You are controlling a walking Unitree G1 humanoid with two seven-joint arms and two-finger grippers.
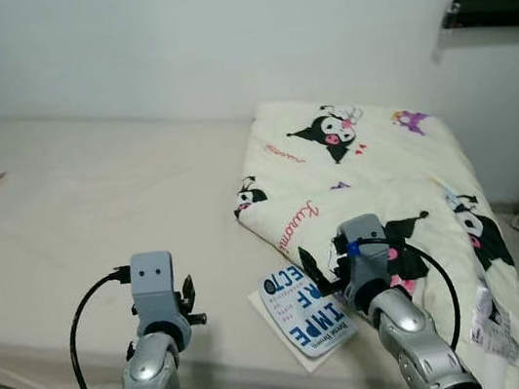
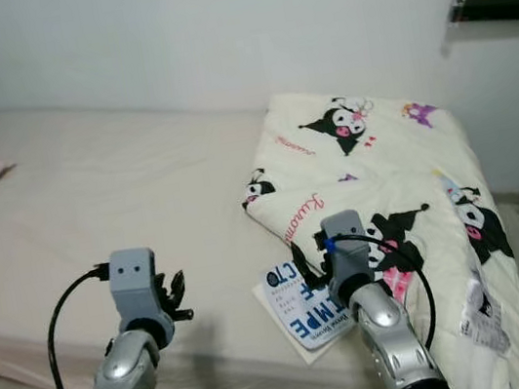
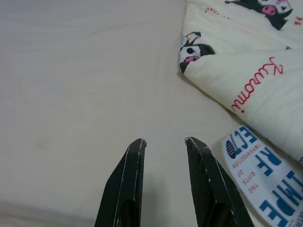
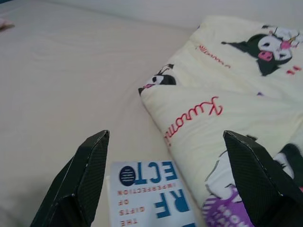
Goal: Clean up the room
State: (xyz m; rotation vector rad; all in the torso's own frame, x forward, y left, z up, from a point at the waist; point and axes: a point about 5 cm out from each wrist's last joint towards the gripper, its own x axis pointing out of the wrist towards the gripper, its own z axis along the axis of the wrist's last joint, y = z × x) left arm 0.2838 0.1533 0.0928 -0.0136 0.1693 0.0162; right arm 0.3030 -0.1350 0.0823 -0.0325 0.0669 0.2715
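the right gripper point(image 4: 165, 175) hovers with its fingers spread wide apart, and the white paperback book with big blue lettering point(image 4: 151, 196) lies flat on the beige bed sheet point(image 1: 94, 211) directly below and between them. just beyond the right-hand finger is the folded cream quilt printed with black cartoon characters point(image 1: 364, 168); its lower corner appears to lie over the book's far edge, though whether it truly rests on it is hard to tell.

the step in hand looks like picking up the book to tidy it off the bed. to do it well, the right fingers should probably come down straddling the book's free edge, the one nearest the mattress edge, away from the quilt, so no fabric gets pinched along with the cover. a thin flat book on a soft mattress will likely sink under pressure, so a shallow, angled approach that slides one finger under the cover seems wiser than pressing straight down.

the left gripper point(image 3: 163, 142) hangs over bare sheet with its fingers slightly apart, the book off beyond its right-hand finger; it could steady the book's near corner if it slips.
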